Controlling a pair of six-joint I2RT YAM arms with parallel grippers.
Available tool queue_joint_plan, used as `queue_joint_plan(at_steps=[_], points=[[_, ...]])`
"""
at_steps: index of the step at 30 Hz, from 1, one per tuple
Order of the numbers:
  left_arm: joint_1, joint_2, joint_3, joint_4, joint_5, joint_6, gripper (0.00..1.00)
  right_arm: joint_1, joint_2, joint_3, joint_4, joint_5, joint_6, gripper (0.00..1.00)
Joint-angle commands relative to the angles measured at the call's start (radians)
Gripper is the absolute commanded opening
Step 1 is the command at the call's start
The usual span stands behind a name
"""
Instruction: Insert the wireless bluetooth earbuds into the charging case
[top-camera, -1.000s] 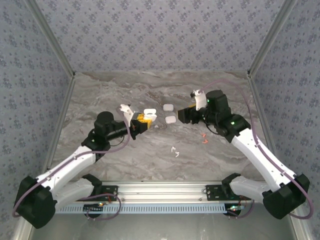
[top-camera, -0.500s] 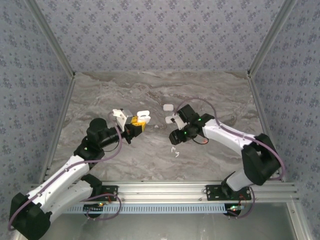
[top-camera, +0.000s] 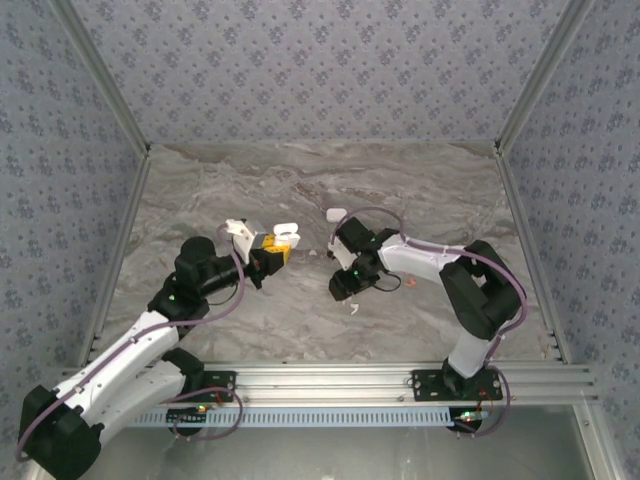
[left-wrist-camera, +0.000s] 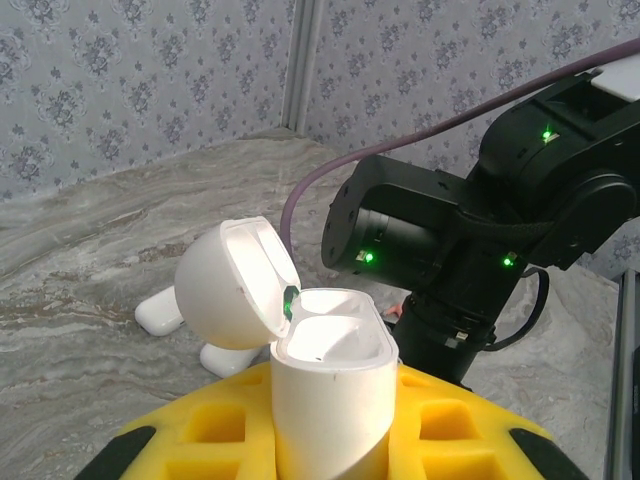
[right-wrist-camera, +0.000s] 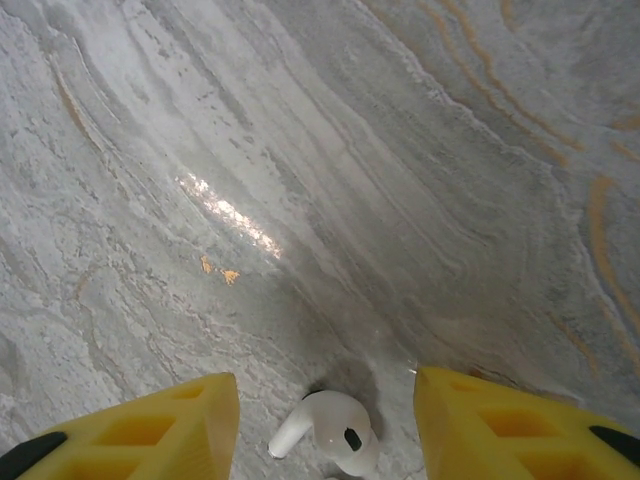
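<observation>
Scene: grey marble-look tabletop (top-camera: 200, 190), w/ blue patterned walls (top-camera: 300, 70) round it.
L tool: left gripper (top-camera: 272, 251) sits left of centre in top view. It is clamped on white rounded plastic charging case (left-wrist-camera: 330, 390), w/ yellow foam finger pads (left-wrist-camera: 200, 440) pressing it from both sides.
Case: upright at bottom centre of L wrist view. Round hinged lid (left-wrist-camera: 235, 285) is flipped open toward upper left, opening faces up.
R tool: right gripper (top-camera: 342, 287) points down at tabletop, just right of centre in top view. Jaws apart, nothing gripped.
Earbud: small white stemmed plastic earbud (right-wrist-camera: 335, 432) lies flat on tabletop at bottom centre of R wrist view, between the two yellow pads w/ a gap each side.
Other: closed white rounded spare case (top-camera: 335, 214) on tabletop above right gripper in top view, apart from held case.
Spacing: left gripper & right gripper near each other, not touching.
</observation>
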Motion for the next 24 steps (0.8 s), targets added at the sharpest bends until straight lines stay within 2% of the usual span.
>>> queue_joint_plan(at_steps=[1, 24], points=[[-0.005, -0.008, 0.011, 0.004, -0.007, 0.017, 0.00, 0.008, 0.028, 0.032, -0.026, -0.019, -0.022, 0.50], [-0.005, 0.021, 0.013, 0.017, -0.006, 0.007, 0.00, 0.018, 0.004, -0.006, -0.094, -0.017, -0.027, 0.34]])
